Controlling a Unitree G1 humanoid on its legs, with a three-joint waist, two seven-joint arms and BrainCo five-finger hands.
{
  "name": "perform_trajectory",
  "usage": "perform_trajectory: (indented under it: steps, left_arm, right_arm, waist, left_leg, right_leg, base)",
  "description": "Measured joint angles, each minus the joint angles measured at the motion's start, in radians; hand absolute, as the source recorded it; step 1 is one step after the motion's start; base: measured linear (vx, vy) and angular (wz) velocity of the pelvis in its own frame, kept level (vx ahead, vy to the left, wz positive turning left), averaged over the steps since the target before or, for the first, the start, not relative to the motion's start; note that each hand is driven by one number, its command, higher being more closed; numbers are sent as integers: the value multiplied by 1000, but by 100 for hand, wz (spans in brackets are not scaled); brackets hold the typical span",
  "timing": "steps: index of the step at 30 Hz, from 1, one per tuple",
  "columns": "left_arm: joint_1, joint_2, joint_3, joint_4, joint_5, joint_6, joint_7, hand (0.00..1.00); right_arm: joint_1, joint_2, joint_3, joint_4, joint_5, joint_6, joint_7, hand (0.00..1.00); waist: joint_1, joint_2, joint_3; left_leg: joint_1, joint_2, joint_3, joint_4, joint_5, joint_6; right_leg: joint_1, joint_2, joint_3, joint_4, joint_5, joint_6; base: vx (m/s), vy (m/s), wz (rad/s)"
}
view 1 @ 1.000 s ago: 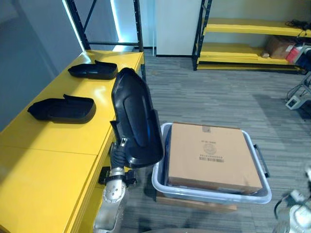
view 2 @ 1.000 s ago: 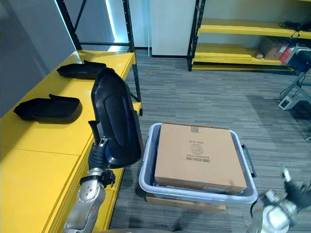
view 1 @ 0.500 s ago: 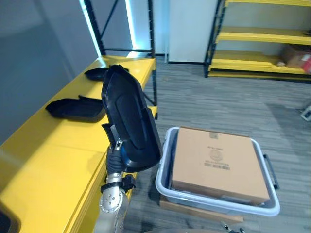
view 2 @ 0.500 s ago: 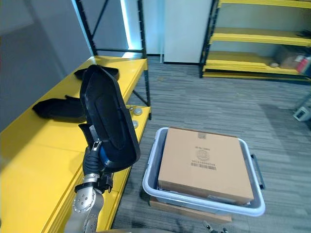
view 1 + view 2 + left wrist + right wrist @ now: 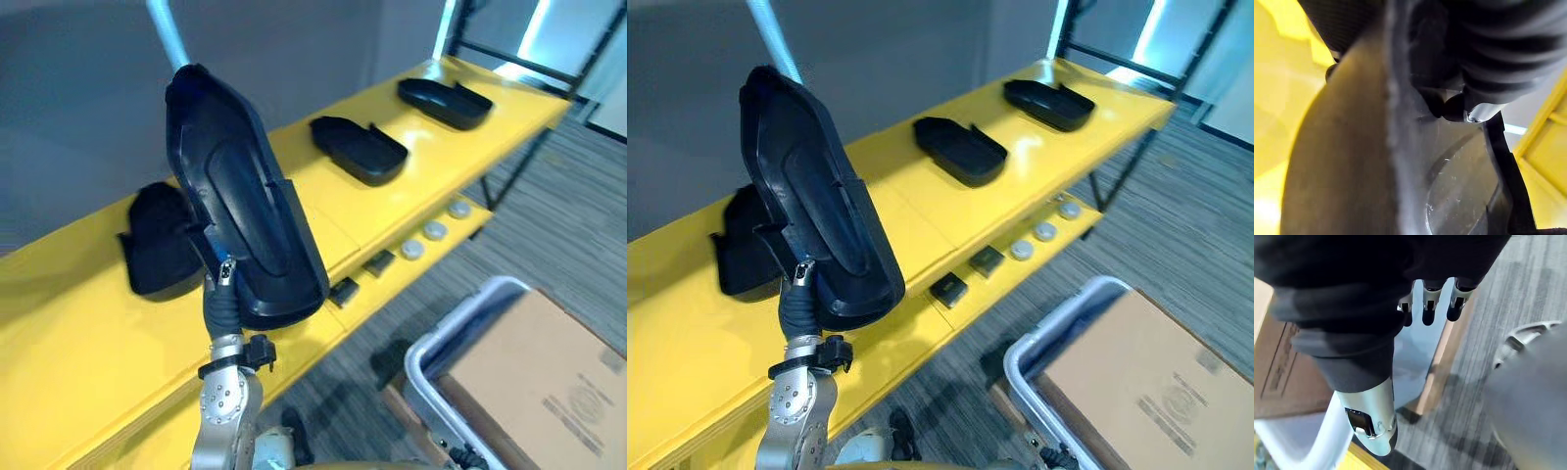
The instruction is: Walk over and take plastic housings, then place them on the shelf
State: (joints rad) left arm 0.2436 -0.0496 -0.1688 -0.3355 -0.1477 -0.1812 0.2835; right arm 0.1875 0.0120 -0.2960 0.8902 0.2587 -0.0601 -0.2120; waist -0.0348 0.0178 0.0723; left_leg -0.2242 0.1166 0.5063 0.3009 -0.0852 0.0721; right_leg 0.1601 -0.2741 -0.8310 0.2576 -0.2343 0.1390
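Mid-carry, judged close to the set-down. Clamped at its lower end in the left hand (image 5: 1498, 54): 1 held housing (image 5: 245, 215), upright, high over the front of the shelf (image 5: 88, 333). Lying on the shelf, well apart in a row: 3 more, namely near housing (image 5: 162, 240), middle housing (image 5: 358, 149) and far housing (image 5: 443, 101).

Next, probably: tip the load flat and lower it onto bare yellow, perhaps into the gap between near and middle. Calls for care not to knock the near housing, just behind the load.

As for the right hand (image 5: 1366, 279): down beside the bin, nothing seen in it; fully open.

Containers: 1 pale bin (image 5: 441, 343) on the floor beside the shelf, with 1 brown box (image 5: 549, 392) inside, filling most of it. Box shut, contents hidden. On the shelf's lower level, loose small parts (image 5: 434, 230), round and square.
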Motion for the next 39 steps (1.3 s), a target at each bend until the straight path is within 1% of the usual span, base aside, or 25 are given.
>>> perform_trajectory:
  steps: [2, 4, 6, 7, 8, 9, 11, 13, 14, 15, 16, 18, 23, 27, 29, 30, 31, 32, 33, 34, 35, 36, 37, 38, 39]
  left_arm:
    - [-1, 6, 18, 34, -12, -1, 1, 100]
    - [-1, 17, 23, 67, -18, 5, 1, 100]
    - [3, 23, 20, 74, -17, 19, 1, 100]
    - [5, 23, 13, 74, -17, 19, 1, 100]
    - [4, 32, 15, 73, -17, 18, 2, 100]
    - [5, 34, 16, 73, -17, 18, 4, 100]
    - [8, 31, 12, 73, -16, 18, 9, 100]
    - [8, 26, 7, 73, -14, 18, 9, 100]
    - [7, 23, 8, 72, -12, 17, 10, 100]
    - [17, 9, 6, 73, -2, 18, 17, 100]
    - [30, -5, 7, 63, 4, 15, 25, 100]
    - [43, -7, 10, 55, 4, 10, 27, 100]
    - [51, -6, 9, 55, 3, 11, 26, 100]
    - [50, -6, 23, 50, 3, 11, 26, 100]
    - [51, -8, 55, 32, 3, 12, 33, 100]
    - [50, -7, 71, 7, 3, 11, 49, 100]
    - [50, -8, 83, -2, 3, 9, 52, 100]
    - [50, -10, 101, -10, 3, 7, 54, 100]
    - [51, -11, 104, -10, 2, 6, 63, 100]
    - [50, -16, 103, -10, 1, 6, 68, 100]
    - [47, -15, 96, -10, 0, 3, 66, 100]
    - [46, -15, 92, -10, 0, 2, 66, 100]
    - [44, -15, 87, -10, 0, 1, 66, 100]
    - [42, -15, 86, -10, 0, 1, 66, 100]
    - [41, -15, 85, -10, 0, 0, 67, 100]
  right_arm:
    - [-55, 0, -2, 40, -36, 1, 11, 0]
    - [-77, 3, -2, 61, -44, 2, 19, 0]
    - [-81, 8, -1, 60, -57, 6, 20, 0]
    - [-75, 3, -1, 42, -66, 5, 21, 0]
    - [-65, 12, 2, 28, -69, 5, 21, 0]
    - [-64, 17, 6, 27, -69, 5, 21, 0]
    - [-49, 22, 42, 14, -66, 6, 19, 0]
    - [-20, 24, 69, -22, -60, 1, 19, 0]
    - [-16, 26, 69, -27, -55, 0, 19, 0]
    - [-13, 28, 72, -35, -50, 2, 19, 0]
    - [-13, 18, 74, -42, -52, 0, 19, 0]
    - [-13, 9, 80, -43, -52, 0, 19, 0]
    - [-3, 31, 79, -42, -53, 0, 18, 0]
    - [-3, 31, 78, -41, -52, 0, 13, 0]
    - [-6, 31, 78, -41, -53, 0, 2, 0]
    - [-10, 38, 80, -42, -55, 0, -4, 0]
    - [-13, 35, 80, -43, -56, 1, -6, 0]
    - [-13, 25, 79, -43, -61, 4, -7, 0]
    - [-12, 14, 78, -48, -68, 6, -8, 0]
    - [-7, 6, 75, -54, -72, 5, -11, 0]
    - [-5, -3, 62, -53, -74, 6, -10, 0]
    - [-4, -7, 58, -53, -74, 8, -12, 0]
    - [-1, -12, 56, -53, -74, 13, -15, 0]
    - [1, -14, 55, -52, -74, 14, -19, 0]
    - [6, -17, 34, -49, -75, 19, -26, 0]
  waist:
    - [15, 0, 2]
    - [22, -4, 5]
    - [18, -8, 14]
    - [13, -9, 24]
    - [4, -9, 29]
    - [0, -19, 28]
    - [-10, -42, 31]
    - [-10, -60, 30]
    - [-7, -75, 30]
    - [-8, -57, 27]
    - [8, -38, 21]
    - [22, -26, 20]
    - [24, -51, 15]
    - [27, -55, 13]
    - [29, -71, 20]
    - [29, -69, 24]
    - [28, -65, 26]
    - [29, -70, 30]
    - [24, -69, 28]
    - [21, -66, 22]
    - [19, -61, 18]
    - [18, -55, 15]
    - [15, -43, 8]
    - [15, -35, 3]
    - [15, -11, -11]
  left_leg:
    - [-9, -33, -13, -15, 2, 7]
    - [-7, -43, -17, -4, -14, 17]
    - [10, -52, -39, -8, -32, 25]
    - [33, -50, -52, -18, -47, 13]
    - [45, -54, -78, -28, -53, 0]
    - [53, -58, -85, -34, -53, -4]
    - [76, -81, -130, -51, -47, -13]
    - [73, -107, -163, -33, -51, -16]
    - [72, -118, -179, -22, -55, -17]
    - [68, -111, -212, -3, -66, -26]
    - [61, -99, -228, -2, -64, -30]
    - [54, -83, -249, -5, -56, -41]
    - [85, -76, -289, -28, -33, -62]
    - [87, -86, -318, -53, -13, -67]
    - [67, -88, -308, -41, -4, -91]
    - [41, -32, -245, 62, -48, -49]
    - [28, 13, -218, 121, -67, -55]
    - [19, 94, -193, 193, -89, -77]
    - [31, 153, -193, 212, -93, -83]
    - [37, 187, -202, 204, -91, -86]
    - [50, 222, -208, 165, -81, -101]
    - [56, 235, -214, 138, -69, -115]
    - [70, 250, -226, 62, -33, -137]
    - [79, 255, -237, 22, 12, -130]
    - [90, 257, -263, -23, 91, -160]
  right_leg:
    - [-2, -12, -9, -14, 23, 4]
    - [-10, -31, 15, 22, 32, -18]
    - [-48, -60, 120, 141, 26, -111]
    - [-99, -48, 276, 224, -1, -154]
    - [-146, 13, 448, 233, -45, -129]
    - [-173, 37, 521, 238, -63, -123]
    - [-273, 136, 757, 264, -101, -110]
    - [-305, 152, 810, 222, -77, -96]
    - [-308, 146, 806, 202, -43, -83]
    - [-284, 150, 776, 183, -49, -83]
    - [-272, 161, 753, 150, -42, -92]
    - [-241, 178, 718, 102, -25, -103]
    - [-166, 194, 658, 38, -16, -116]
    - [-149, 192, 614, 17, -13, -121]
    - [-150, 169, 591, 22, -9, -127]
    - [-154, 165, 577, 24, -9, -128]
    - [-155, 165, 574, 31, -9, -128]
    - [-158, 155, 570, 48, -9, -128]
    - [-159, 129, 561, 67, -9, -128]
    - [-163, 109, 553, 76, -9, -128]
    - [-166, 79, 542, 79, -5, -120]
    - [-166, 66, 533, 78, 2, -109]
    - [-166, 43, 522, 78, 14, -88]
    - [-166, 35, 516, 78, 20, -78]
    - [-165, 21, 498, 75, 34, -40]
  base:
    - [69, 133, 24]
    - [67, 112, 13]
    - [67, 87, 20]
    - [75, 38, 35]
    - [62, 22, 37]
    - [86, -36, 48]
    - [89, -83, 62]
    - [65, -94, 83]
    - [93, -120, 94]
    - [115, -120, 67]
    - [142, -114, 56]
    - [125, -112, 34]
    - [118, -117, 28]
    - [53, -45, 30]
    - [-9, -35, 27]
    - [-12, -15, 20]
    - [-5, 24, 15]
    - [-4, 109, 8]
    - [-2, 221, 13]
    - [17, 321, 20]
    - [26, 323, 24]
    - [44, 385, 38]
    - [46, 356, 38]
    - [70, 490, 48]
    - [75, 542, 52]
